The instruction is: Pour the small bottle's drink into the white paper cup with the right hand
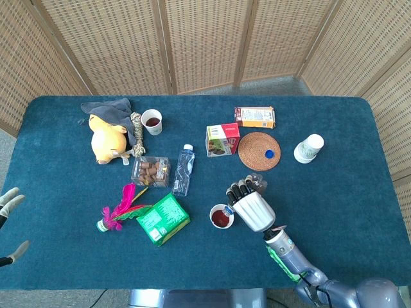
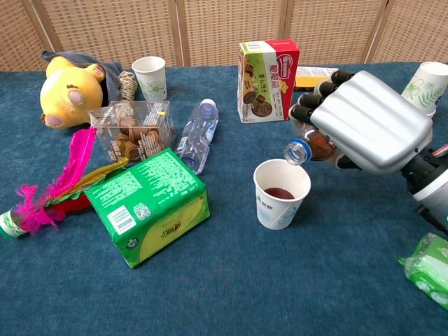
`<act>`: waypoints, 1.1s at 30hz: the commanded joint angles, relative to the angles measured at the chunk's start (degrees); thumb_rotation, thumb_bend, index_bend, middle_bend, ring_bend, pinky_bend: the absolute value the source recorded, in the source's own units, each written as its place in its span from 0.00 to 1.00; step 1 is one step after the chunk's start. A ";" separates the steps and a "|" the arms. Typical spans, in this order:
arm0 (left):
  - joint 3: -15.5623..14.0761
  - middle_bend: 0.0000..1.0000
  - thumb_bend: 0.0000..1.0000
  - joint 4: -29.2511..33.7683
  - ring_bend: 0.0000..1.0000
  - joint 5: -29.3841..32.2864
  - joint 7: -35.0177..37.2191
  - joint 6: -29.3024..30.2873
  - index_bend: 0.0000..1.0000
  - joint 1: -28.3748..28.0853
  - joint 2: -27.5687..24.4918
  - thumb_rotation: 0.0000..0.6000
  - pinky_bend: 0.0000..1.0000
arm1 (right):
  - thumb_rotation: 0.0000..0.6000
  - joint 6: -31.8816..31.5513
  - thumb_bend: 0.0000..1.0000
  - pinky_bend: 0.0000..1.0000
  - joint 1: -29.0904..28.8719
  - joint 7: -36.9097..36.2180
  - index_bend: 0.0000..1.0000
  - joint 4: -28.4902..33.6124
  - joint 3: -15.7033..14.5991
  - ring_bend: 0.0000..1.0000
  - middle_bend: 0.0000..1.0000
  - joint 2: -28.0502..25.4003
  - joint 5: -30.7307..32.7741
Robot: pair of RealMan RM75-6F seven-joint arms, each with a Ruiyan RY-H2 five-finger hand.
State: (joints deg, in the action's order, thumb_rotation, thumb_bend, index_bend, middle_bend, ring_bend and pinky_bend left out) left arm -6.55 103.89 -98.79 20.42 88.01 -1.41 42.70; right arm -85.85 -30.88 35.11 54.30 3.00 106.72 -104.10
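My right hand grips the small bottle, which is tipped on its side with its open neck pointing left, just over the far rim of the white paper cup. Dark drink sits in the bottom of that cup and some shows inside the bottle. The fingers cover most of the bottle's body. Only the fingertips of my left hand show, at the left edge of the head view, spread apart and away from everything.
A green box lies left of the cup, with a pink feather toy, a snack tub and a lying water bottle beyond it. A red-green carton, a round mat with a blue cap, two more cups and a green packet are around.
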 commanded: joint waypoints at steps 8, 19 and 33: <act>0.01 0.00 0.37 0.06 0.00 0.33 0.22 -0.27 0.00 -0.12 -0.15 1.00 0.00 | 1.00 -1.65 0.80 0.73 -0.11 0.99 0.52 -3.09 0.13 0.45 0.49 1.43 -0.41; -0.02 0.00 0.37 0.25 0.00 0.49 -0.01 -0.57 0.00 -0.19 -0.22 1.00 0.00 | 1.00 -5.24 0.81 0.73 -0.06 0.34 0.53 -8.66 -0.38 0.45 0.50 4.05 -1.58; -0.05 0.00 0.37 0.16 0.00 0.44 0.43 -0.74 0.00 -0.31 -0.36 1.00 0.00 | 1.00 -4.05 0.81 0.73 -1.17 3.30 0.53 -11.23 -2.03 0.46 0.50 4.21 -2.73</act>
State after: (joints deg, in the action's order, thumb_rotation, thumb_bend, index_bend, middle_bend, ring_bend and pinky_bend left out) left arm -6.60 104.05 -98.35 20.85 87.28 -1.71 42.34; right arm -90.09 -31.91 37.95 42.98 1.03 111.08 -106.78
